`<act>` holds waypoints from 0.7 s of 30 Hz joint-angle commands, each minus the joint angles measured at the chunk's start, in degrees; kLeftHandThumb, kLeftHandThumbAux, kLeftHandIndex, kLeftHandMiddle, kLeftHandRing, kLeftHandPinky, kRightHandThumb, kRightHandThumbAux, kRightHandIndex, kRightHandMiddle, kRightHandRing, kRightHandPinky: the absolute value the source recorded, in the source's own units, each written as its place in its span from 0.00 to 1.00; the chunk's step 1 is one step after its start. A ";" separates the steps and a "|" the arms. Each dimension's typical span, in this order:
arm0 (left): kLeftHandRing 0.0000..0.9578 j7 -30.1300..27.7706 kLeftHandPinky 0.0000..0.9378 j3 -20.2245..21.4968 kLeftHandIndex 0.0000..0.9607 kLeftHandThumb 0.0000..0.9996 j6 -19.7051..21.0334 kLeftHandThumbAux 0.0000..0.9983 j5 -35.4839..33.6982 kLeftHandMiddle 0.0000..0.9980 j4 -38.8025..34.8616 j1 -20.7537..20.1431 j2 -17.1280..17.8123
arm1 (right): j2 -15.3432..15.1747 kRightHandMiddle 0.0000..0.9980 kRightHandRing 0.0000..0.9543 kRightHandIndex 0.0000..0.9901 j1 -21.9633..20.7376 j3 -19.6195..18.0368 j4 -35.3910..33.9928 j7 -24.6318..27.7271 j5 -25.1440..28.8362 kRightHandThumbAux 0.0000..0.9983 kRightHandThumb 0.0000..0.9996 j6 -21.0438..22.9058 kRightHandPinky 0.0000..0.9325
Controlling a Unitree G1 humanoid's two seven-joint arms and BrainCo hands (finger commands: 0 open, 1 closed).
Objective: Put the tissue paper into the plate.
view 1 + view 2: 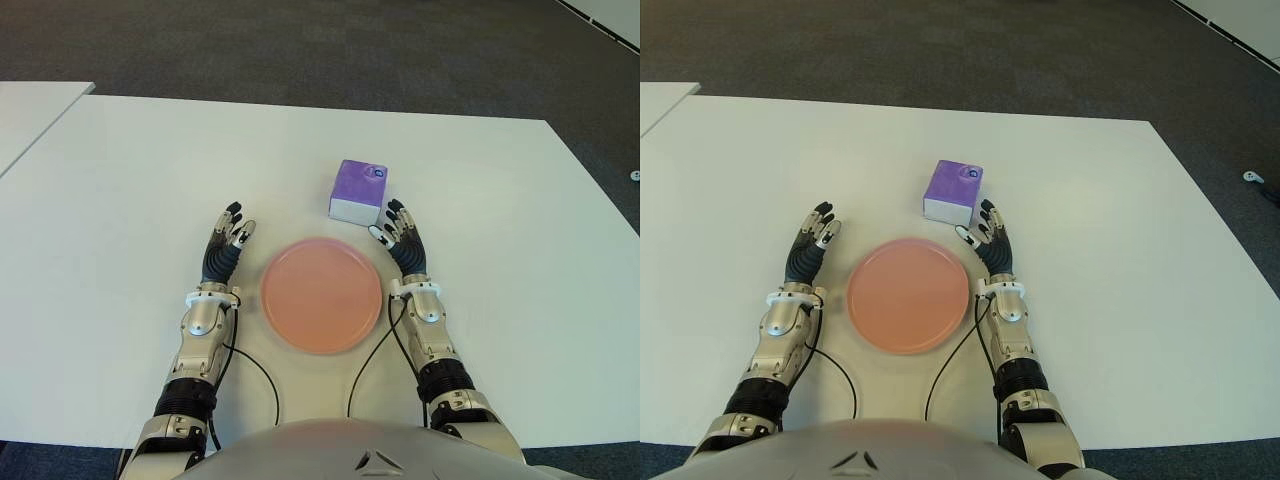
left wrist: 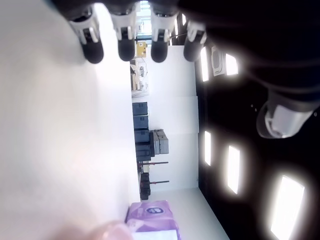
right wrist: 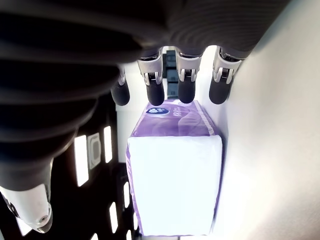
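A purple and white tissue pack [image 1: 358, 190] stands on the white table [image 1: 120, 200], just beyond the pink plate [image 1: 321, 294]. My right hand [image 1: 397, 232] lies to the right of the plate, its fingers straight and spread, the fingertips [image 3: 185, 91] close to the pack's near right corner and holding nothing. The pack [image 3: 175, 170] fills the lower middle of the right wrist view. My left hand [image 1: 228, 240] shows to the left of the plate, fingers extended and empty. The plate holds nothing.
The table's far edge [image 1: 300, 108] borders dark carpet. A second white table corner [image 1: 30, 110] shows at the far left. Black cables [image 1: 260, 380] run from both wrists toward my body near the table's front edge.
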 commanded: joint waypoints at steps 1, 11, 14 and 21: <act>0.00 0.00 0.00 -0.03 0.00 0.00 1.20 0.41 0.15 0.00 2.11 1.17 -0.25 | 0.45 0.00 0.00 0.00 5.09 0.28 4.35 0.02 -0.32 0.62 0.00 4.68 0.00; 0.00 -0.06 0.00 -0.10 0.00 0.00 1.05 0.40 0.12 0.00 2.30 0.96 -0.34 | 0.38 0.00 0.00 0.00 4.70 0.11 4.78 -0.73 -0.57 0.64 0.00 5.33 0.00; 0.00 -0.05 0.00 -0.14 0.00 0.00 1.17 0.39 0.11 0.00 2.25 0.92 -0.40 | 0.28 0.00 0.00 0.00 4.42 0.04 5.16 -1.31 -0.77 0.65 0.00 5.70 0.00; 0.00 0.17 0.00 -0.17 0.00 0.00 1.44 0.39 0.27 0.00 2.01 0.84 -0.43 | -1.92 0.00 0.00 0.00 3.09 -1.08 5.12 -5.25 -2.36 0.65 0.03 9.39 0.00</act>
